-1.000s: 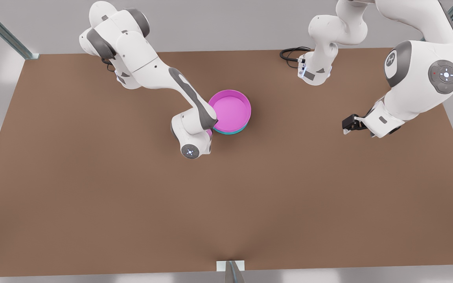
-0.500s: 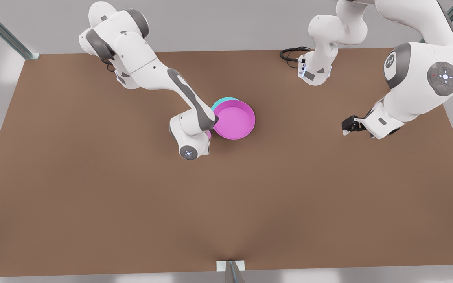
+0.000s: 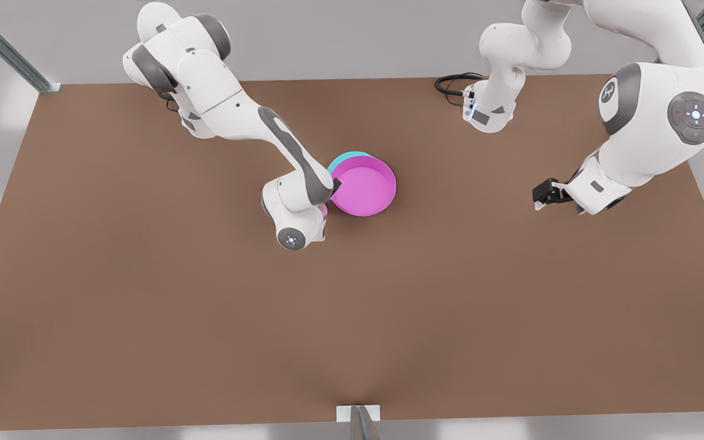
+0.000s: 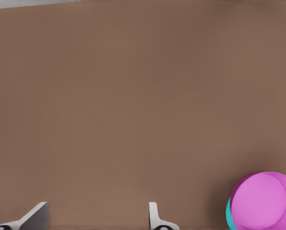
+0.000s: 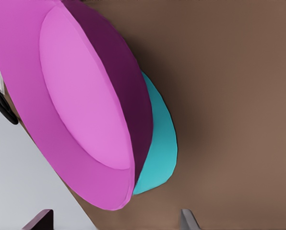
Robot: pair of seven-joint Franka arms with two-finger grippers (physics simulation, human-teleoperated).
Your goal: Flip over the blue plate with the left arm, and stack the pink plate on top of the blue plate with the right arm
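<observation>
Step in hand: final stage of stacking, judged from the layout; pink plate set on blue plate, release apparently made.
Pink plate [image 3: 364,186]: near table centre, open side up, resting on the blue plate and offset toward the front view's right and the near edge.
Blue plate [image 3: 343,159]: under the pink plate; a thin crescent exposed on the far side. Flipped or not: cannot tell under the cover.
Right tool [image 5: 114,218]: at the front view's left, close against the pink plate's rim on its left side; fingers spread wide, nothing clamped, plate rim near the gap between them.
Left tool [image 3: 541,197]: at the front view's right, well apart from both plates, above bare table [image 3: 144,305]; fingers spread wide, empty. Arm waiting.
Stack quality: overlap partial, not concentric; pink plate appears tilted in the right wrist view.
Next move: straight withdrawal of the right tool, up and away from the rim, no sideways contact.
Risk: any brush against the rim likely to slide the pink plate further off the blue plate.
Follow-up: centring correction possibly needed if full alignment required.
</observation>
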